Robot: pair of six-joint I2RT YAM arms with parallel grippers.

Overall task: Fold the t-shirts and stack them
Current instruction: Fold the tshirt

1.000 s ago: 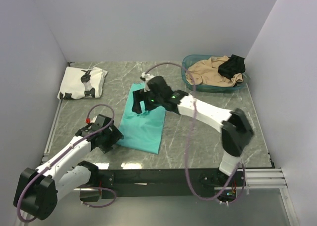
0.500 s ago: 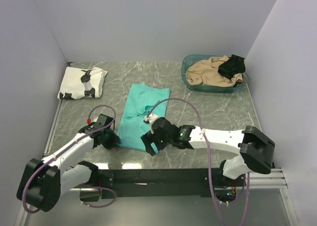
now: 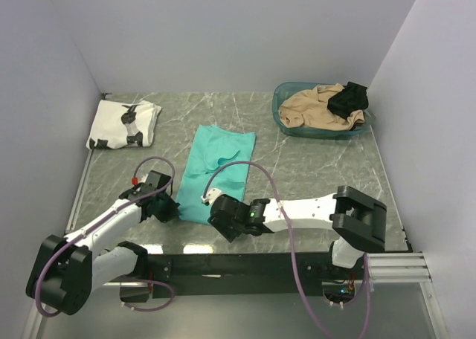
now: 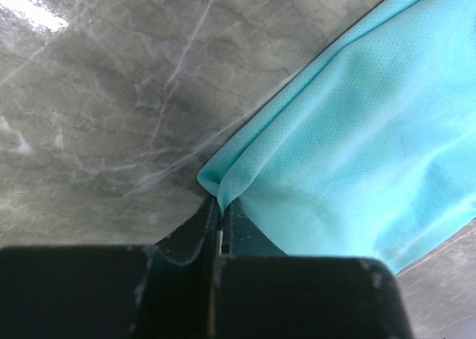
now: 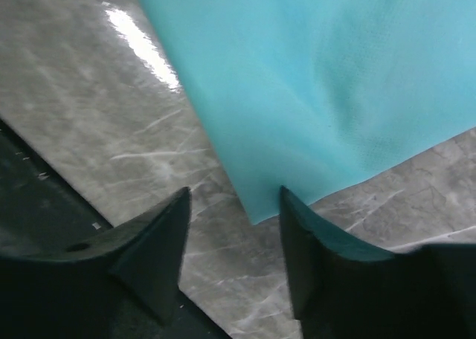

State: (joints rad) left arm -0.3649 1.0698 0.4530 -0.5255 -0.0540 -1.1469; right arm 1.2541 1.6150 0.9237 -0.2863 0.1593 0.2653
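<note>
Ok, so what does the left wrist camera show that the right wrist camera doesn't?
Only the left wrist view shows the left gripper shut, pinching a folded edge of the teal t-shirt. Only the right wrist view shows the right gripper open, with a flat corner of that shirt in the gap between its fingers, not clamped. Both show the teal cloth lying on the grey marbled table.

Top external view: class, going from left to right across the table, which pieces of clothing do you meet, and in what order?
white printed t-shirt → teal t-shirt → tan garment → black garment
</note>
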